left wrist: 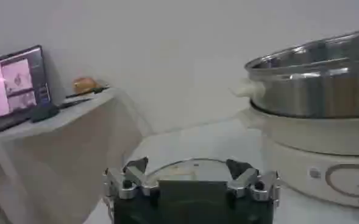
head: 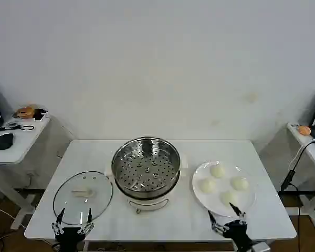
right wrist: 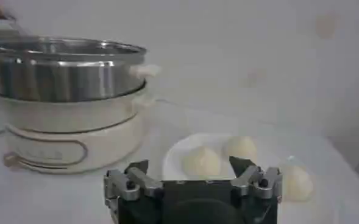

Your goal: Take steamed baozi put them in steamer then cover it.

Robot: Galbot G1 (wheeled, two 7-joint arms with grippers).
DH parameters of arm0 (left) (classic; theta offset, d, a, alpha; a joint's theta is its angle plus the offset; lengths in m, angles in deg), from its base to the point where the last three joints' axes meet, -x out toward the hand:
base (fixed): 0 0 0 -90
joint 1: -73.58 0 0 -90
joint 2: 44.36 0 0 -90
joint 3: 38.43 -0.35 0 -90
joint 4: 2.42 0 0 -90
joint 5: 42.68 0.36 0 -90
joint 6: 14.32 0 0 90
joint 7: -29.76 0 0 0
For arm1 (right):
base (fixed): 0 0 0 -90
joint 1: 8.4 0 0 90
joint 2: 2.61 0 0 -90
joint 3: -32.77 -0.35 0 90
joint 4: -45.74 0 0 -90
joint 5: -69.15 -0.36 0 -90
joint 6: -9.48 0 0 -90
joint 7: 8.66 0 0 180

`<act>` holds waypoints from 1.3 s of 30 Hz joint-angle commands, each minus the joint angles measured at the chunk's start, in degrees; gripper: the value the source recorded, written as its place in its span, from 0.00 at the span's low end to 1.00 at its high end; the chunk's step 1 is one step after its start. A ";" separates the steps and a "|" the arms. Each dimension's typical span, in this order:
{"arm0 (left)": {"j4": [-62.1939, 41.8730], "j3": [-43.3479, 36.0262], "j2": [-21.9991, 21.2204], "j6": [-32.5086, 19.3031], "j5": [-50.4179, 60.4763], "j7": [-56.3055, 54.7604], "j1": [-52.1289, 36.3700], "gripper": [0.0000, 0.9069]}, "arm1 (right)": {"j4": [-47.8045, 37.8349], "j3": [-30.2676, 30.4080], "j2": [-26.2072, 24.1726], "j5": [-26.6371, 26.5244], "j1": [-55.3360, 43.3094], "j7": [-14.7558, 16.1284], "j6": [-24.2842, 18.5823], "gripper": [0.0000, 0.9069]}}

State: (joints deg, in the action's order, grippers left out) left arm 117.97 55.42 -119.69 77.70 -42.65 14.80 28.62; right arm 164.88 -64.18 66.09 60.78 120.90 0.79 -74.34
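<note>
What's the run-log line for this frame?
stage: start | baozi: four on plate | steamer: empty | cover: on table | left gripper: open | right gripper: open

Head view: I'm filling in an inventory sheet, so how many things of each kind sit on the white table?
Steamed baozi: 4
Steamer: 1
Cover: 1
White plate: 1
Total: 7
</note>
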 commanded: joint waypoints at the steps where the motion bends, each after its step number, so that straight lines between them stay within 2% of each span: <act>1: 2.97 0.45 -0.12 4.23 4.49 0.15 0.02 1.00 | -0.67 -3.41 -10.73 2.01 -7.51 1.32 4.41 1.00; 3: 3.69 0.89 -0.43 5.52 5.88 1.64 0.07 1.00 | -1.55 -3.92 -13.66 2.23 -9.61 2.11 6.06 1.00; 4: 4.31 1.17 -0.43 6.04 6.43 2.97 0.26 1.00 | -3.64 -4.37 -17.39 2.67 -12.11 3.38 7.43 1.00; 6: 4.79 1.79 -0.53 6.23 6.91 4.21 0.45 1.00 | -5.59 -4.40 -20.04 3.86 -15.02 4.84 9.35 1.00; 10: 5.25 3.35 -0.45 5.87 9.95 6.34 0.81 1.00 | -12.84 -2.95 -28.09 13.91 -21.91 11.84 9.93 1.00; 11: 5.52 3.67 -0.45 5.88 10.11 6.50 0.90 1.00 | -14.00 -2.31 -30.07 17.06 -23.81 14.44 10.08 1.00; 13: 6.21 4.27 -0.51 5.98 10.12 6.76 1.00 1.00 | -17.04 -0.68 -33.51 24.64 -28.09 20.06 8.10 1.00; 14: 6.61 4.66 -0.54 6.06 10.13 6.89 1.02 1.00 | -17.69 -0.07 -34.70 26.08 -29.49 21.67 7.49 1.00; 16: 7.26 5.05 -0.66 6.14 10.13 6.93 1.15 1.00 | -20.14 3.33 -37.22 27.34 -34.10 25.65 6.59 1.00; 18: 7.61 5.28 -0.88 6.19 10.45 7.00 1.34 1.00 | -23.71 9.34 -39.48 29.11 -40.93 30.00 4.14 1.00; 21: 7.86 5.48 -1.20 6.05 10.87 7.09 1.94 1.00 | -26.62 16.79 -41.57 30.49 -49.50 34.31 1.60 1.00; 24: 8.44 6.05 -1.62 5.85 11.50 7.40 2.69 1.00 | -29.92 25.83 -42.20 29.14 -58.61 39.08 0.75 1.00; 26: 8.97 6.66 -1.90 5.85 11.65 7.44 2.96 1.00 | -33.77 36.40 -41.88 27.52 -66.63 43.94 -0.69 1.00; 28: 9.35 6.97 -2.01 5.91 11.71 7.49 3.08 1.00 | -35.58 40.81 -41.50 25.80 -72.14 46.80 -0.93 1.00; 29: 9.55 7.23 -2.07 5.94 11.79 7.62 3.03 1.00 | -37.96 47.55 -40.54 24.71 -76.76 48.67 -1.47 1.00; 30: 9.69 7.49 -2.13 5.94 11.97 7.78 3.00 1.00 | -39.31 49.97 -39.54 24.94 -79.90 50.19 -2.46 1.00; 33: 10.19 8.02 -2.12 6.01 12.21 7.94 2.98 1.00 | -44.02 58.70 -36.76 25.09 -86.47 51.75 -3.80 1.00; 39: 10.45 8.72 -2.33 6.00 12.12 8.32 2.70 1.00 | -50.49 66.40 -29.62 24.47 -92.92 51.88 -4.00 1.00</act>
State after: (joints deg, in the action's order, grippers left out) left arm 127.78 63.79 -121.92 83.54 -31.14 22.85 31.06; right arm 125.24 -17.13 32.60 84.69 45.92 45.23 -76.17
